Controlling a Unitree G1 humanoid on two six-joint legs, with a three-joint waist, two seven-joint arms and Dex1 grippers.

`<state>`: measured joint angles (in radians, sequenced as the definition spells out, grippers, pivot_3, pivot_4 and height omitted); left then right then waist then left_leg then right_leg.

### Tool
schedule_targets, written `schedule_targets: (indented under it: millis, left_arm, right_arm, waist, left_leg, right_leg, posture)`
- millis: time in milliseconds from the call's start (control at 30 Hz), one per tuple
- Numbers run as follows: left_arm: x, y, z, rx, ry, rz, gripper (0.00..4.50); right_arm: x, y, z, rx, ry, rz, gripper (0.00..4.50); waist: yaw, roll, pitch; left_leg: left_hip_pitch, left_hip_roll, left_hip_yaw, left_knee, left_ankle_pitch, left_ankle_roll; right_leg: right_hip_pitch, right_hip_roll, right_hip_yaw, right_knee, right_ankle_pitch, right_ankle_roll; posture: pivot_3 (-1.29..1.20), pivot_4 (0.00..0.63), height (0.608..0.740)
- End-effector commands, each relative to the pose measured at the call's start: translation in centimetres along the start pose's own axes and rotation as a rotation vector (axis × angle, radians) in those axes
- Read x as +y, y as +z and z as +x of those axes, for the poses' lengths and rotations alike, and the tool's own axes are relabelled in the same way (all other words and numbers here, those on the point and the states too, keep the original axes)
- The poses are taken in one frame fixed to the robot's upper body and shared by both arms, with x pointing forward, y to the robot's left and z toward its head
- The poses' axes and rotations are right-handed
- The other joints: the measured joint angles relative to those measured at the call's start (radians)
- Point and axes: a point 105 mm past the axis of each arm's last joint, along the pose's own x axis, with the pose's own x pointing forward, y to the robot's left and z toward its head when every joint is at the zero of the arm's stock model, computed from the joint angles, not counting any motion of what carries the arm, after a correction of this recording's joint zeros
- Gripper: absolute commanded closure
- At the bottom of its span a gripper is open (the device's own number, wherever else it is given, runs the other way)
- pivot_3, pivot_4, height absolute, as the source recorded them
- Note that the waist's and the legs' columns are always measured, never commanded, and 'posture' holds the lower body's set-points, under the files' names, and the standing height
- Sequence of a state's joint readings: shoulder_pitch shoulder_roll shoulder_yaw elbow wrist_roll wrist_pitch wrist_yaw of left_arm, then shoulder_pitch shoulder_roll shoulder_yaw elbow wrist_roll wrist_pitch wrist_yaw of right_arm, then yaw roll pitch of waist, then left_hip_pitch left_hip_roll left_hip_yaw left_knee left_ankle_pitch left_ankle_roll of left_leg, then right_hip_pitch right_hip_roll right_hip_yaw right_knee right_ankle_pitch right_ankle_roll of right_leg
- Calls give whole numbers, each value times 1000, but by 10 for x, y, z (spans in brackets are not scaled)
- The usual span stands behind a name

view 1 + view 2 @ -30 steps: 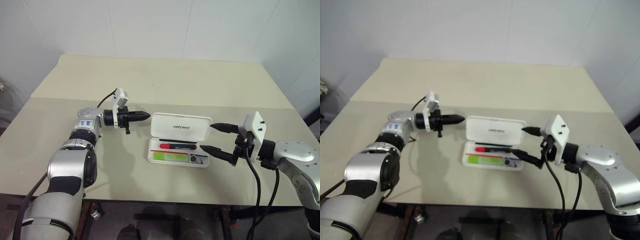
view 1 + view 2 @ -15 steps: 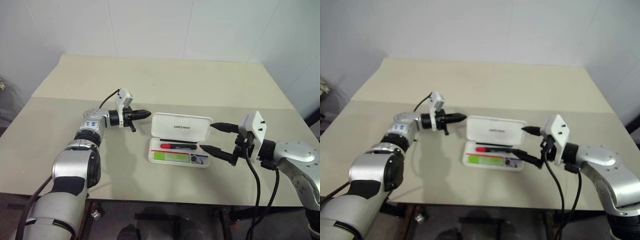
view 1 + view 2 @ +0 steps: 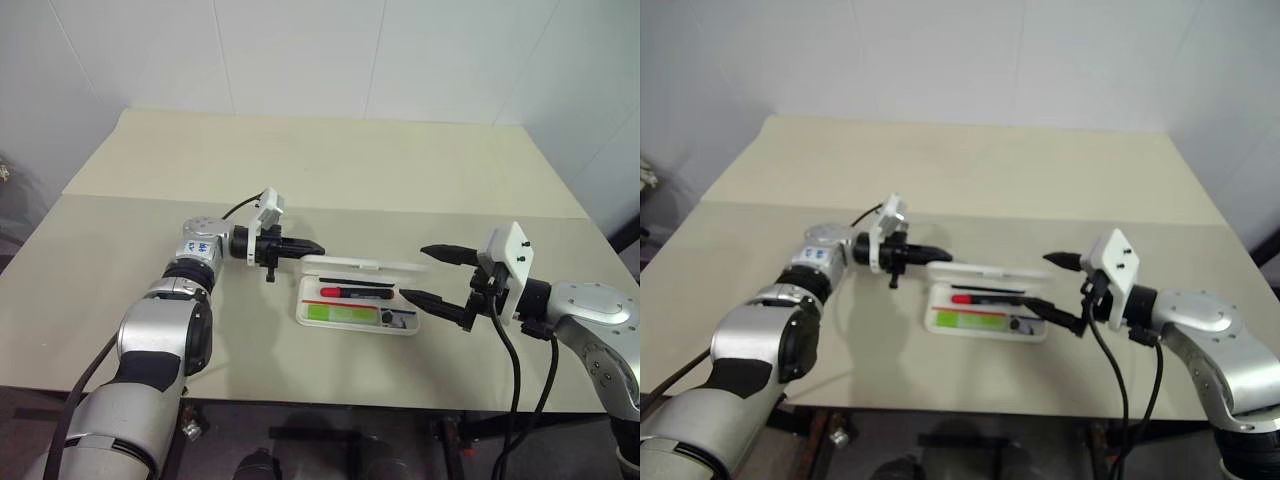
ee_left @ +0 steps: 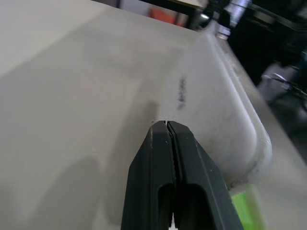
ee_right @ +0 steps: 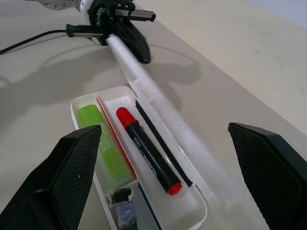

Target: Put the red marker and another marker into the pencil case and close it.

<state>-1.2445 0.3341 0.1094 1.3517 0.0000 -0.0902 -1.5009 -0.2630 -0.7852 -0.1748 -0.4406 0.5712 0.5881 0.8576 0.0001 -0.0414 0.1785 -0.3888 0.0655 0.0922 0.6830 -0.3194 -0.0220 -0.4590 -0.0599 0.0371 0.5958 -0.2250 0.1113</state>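
The left gripper point(image 3: 312, 247) is seen with its two black fingers pressed together, nothing held between them, and its tips are set against the back of the lid of the pencil case point(image 3: 358, 303), near the lid's left end. In the left wrist view the white lid with its small dark lettering lies just past the shut fingertips point(image 4: 168, 128). The lid is seen tipped forward over the tray, close to edge-on from the head camera, so the case is judged to be partly closed, not yet shut. The right gripper point(image 3: 432, 272) is held with its jaws spread wide and empty, just beside the right end of the case, one finger above the level of the lid and one near the tray's rim; no contact with the case can be made out. Between and ahead of those open fingers, in the right wrist view, the red marker point(image 5: 146, 156) is seen lying lengthwise in the tray, and another marker point(image 5: 101, 145), the lime-green highlighter, lies in the strip alongside it, on the far side of a red-and-blue stripe. Both markers are thus judged to be already placed. What is left, as far as can be told, is for the lid to be pushed the rest of the way down onto the tray on the table point(image 3: 330, 170) until it is closed.
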Motion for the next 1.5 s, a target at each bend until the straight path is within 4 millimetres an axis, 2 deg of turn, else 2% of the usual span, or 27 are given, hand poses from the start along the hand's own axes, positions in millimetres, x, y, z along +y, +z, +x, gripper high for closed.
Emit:
schedule_targets:
  millis: [33,333,567,767,967,1267,1333,1500]
  left_arm:
    - [-10,11,4,57,-122,84,4488]
    - [-20,-23,14,312,-226,215,4488]
    - [-20,-48,24,462,-224,313,4488]
    - [-22,-59,39,536,-256,403,4488]
    - [-25,-68,49,616,-300,489,4488]
    - [-16,-64,48,600,-214,547,4488]
    - [-14,-57,49,551,-183,552,4488]
    - [-7,-39,48,415,-84,547,4488]
  right_arm:
    - [-6,12,-6,-20,-7,-57,0]
    - [-15,9,-15,-17,51,-41,0]
    - [-15,-8,-24,44,144,-15,0]
    - [-13,-11,-17,42,161,-30,0]
    - [-2,-13,-11,44,209,-35,0]
    - [6,-23,-12,82,269,-21,0]
    - [4,-23,-11,79,271,-24,0]
    - [-5,-23,-8,83,275,-38,0]
  waist:
    - [0,0,0]
    - [0,0,0]
    - [1,0,0]
    - [0,0,-1]
    - [-2,0,-3]
    - [-3,-2,-9]
    - [-4,-3,-9]
    - [-6,-2,-9]
  left_leg:
    - [0,0,0,0,0,0]
    - [0,0,0,0,0,0]
    - [4,0,-1,1,0,0]
    - [19,-1,-1,1,-1,1]
    - [23,-1,-2,1,-1,1]
    - [24,-1,-1,1,1,1]
    - [30,-1,0,1,2,1]
    - [30,-1,0,1,2,1]
  right_leg:
    - [0,0,0,0,0,0]
    - [1,0,0,0,0,0]
    - [6,0,1,-2,1,1]
    - [22,0,1,-9,0,1]
    - [31,0,2,-11,-5,-10]
    - [33,0,4,-11,-6,-11]
    - [33,0,4,-11,-5,-12]
    - [33,0,5,-11,-5,-12]
  posture:
    - [0,150,740]
    - [0,150,740]
    - [0,150,740]
    - [0,150,740]
    - [0,150,740]
    - [0,150,740]
    - [0,150,740]
    - [0,150,740]
